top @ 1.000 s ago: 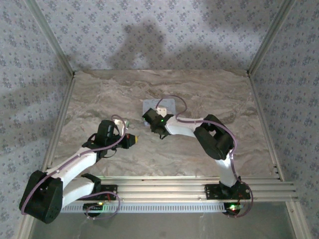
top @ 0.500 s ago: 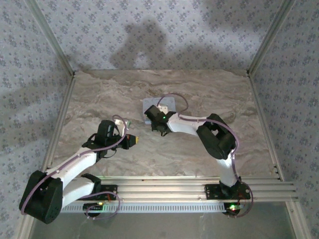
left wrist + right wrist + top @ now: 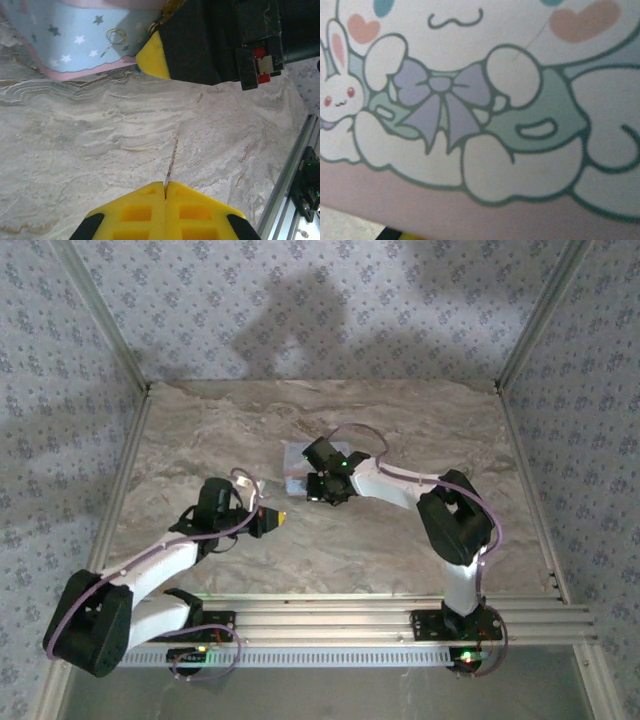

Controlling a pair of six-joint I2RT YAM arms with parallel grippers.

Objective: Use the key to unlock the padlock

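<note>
The pale blue rectangular tin box (image 3: 293,454) is lying near the middle of the marbled beige desk (image 3: 420,420). The white right arm (image 3: 385,480) is being held over it and is covering part of its lid.

From the left wrist, the starred blue side of the tin (image 3: 65,40) with its pink edge is being seen, with a small gold wire ring (image 3: 114,39) on it. The black body and one yellow pad of the right fingers (image 3: 152,55) are standing just beside that ring. It cannot be told whether the right fingers are together or apart.

The yellow left fingers (image 3: 135,210) are being pressed together on a thin silvery metal key (image 3: 171,160), seen edge-on and pointing toward the tin, apart from it.

From the right wrist, the lid picture is being shown close: a white cartoon figure with a lilac bow (image 3: 440,95) and a small rabbit (image 3: 337,90).

A red and white label (image 3: 260,62) on the right fingers' body is too blurred to read. Where the tiny teal-blue padlock is lying cannot be told.
</note>
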